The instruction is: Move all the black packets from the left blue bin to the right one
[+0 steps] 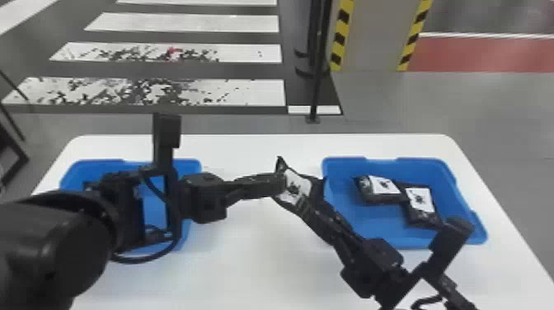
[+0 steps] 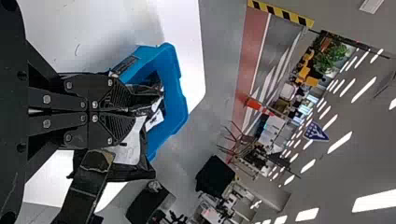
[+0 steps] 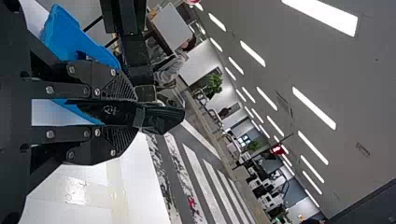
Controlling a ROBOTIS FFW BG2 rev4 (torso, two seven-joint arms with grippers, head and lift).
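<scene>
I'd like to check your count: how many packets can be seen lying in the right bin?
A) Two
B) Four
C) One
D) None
A: in the head view, one packet lies in the right bin with another packet beside it.

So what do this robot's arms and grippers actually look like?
The left arm and right arm are black; the left has a rounded shell and a looping cable. The left gripper and right gripper have black fingers with fine ridges and silvery screws.
</scene>
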